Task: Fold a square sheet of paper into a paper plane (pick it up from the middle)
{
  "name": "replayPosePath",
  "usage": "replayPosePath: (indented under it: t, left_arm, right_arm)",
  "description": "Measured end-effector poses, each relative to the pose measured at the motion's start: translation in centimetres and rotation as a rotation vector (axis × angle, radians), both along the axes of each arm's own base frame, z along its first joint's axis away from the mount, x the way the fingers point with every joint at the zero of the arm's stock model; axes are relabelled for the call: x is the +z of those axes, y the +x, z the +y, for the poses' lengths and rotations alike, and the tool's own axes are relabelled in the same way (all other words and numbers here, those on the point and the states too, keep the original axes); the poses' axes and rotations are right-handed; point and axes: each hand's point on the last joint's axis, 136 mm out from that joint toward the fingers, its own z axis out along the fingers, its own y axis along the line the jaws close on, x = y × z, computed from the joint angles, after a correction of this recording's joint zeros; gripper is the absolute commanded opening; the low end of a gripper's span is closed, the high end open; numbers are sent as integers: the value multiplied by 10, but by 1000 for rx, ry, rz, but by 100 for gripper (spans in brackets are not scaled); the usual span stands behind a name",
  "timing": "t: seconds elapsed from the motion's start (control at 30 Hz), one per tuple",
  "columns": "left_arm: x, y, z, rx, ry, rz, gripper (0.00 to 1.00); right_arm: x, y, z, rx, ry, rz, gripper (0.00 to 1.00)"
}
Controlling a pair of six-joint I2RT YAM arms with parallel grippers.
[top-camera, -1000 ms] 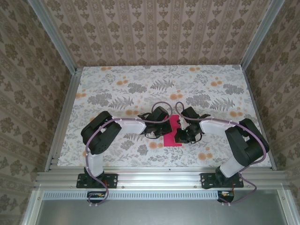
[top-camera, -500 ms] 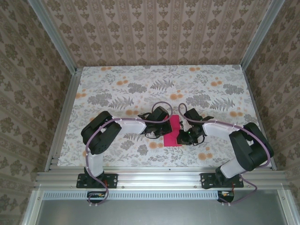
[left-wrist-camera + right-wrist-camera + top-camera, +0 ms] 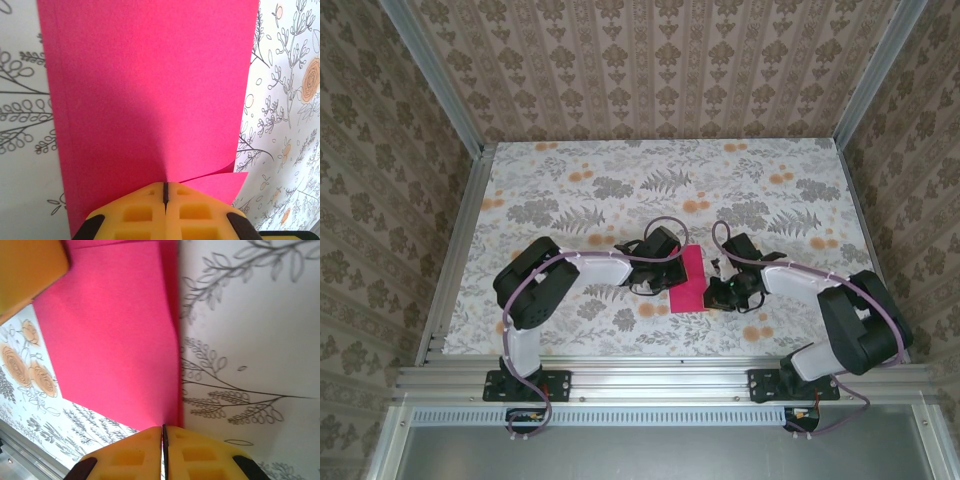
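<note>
The magenta-pink sheet of paper (image 3: 688, 280) lies folded in two layers as a narrow rectangle on the table, between both arms; it is a flat strip, not a paper plane. My left gripper (image 3: 669, 267) is at its left edge. Its yellow fingers (image 3: 135, 215) are shut on the sheet of paper (image 3: 150, 90), whose top layer lifts slightly at the near right corner. My right gripper (image 3: 714, 292) is at the near right edge. In the right wrist view my right gripper (image 3: 163, 429) is slightly open at the folded edge of the sheet of paper (image 3: 115, 340).
The flower-patterned table top (image 3: 620, 190) has open room behind the arms. Patterned walls and aluminium rails (image 3: 450, 260) close in three sides. The left gripper's yellow finger (image 3: 25, 270) shows at the top left of the right wrist view.
The right arm has swung outward to the right and its gripper has slid toward the sheet's near right edge, uncovering more of the paper. The left gripper has stayed put.
</note>
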Motion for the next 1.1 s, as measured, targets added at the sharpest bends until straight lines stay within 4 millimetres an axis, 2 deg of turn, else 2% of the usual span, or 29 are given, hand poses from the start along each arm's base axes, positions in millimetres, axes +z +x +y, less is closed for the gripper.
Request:
replayPosePath:
  t: [0.13, 0.67, 0.8, 0.93, 1.1]
  left_arm:
    - [0, 0, 0, -5, 5, -1, 4]
    - [0, 0, 0, -15, 15, -3, 4]
    - [0, 0, -1, -19, 17, -4, 4]
    - [1, -1, -1, -20, 19, -7, 4]
    - [1, -1, -1, -24, 24, -7, 4]
  right_arm:
    - [-5, -2, -1, -10, 11, 35, 10]
    - [-5, -2, -3, -29, 36, 26, 10]
    - [-1, -5, -15, -47, -27, 22, 10]
    - [11, -6, -30, -77, -72, -5, 10]
    - [18, 1, -30, -80, -67, -31, 11]
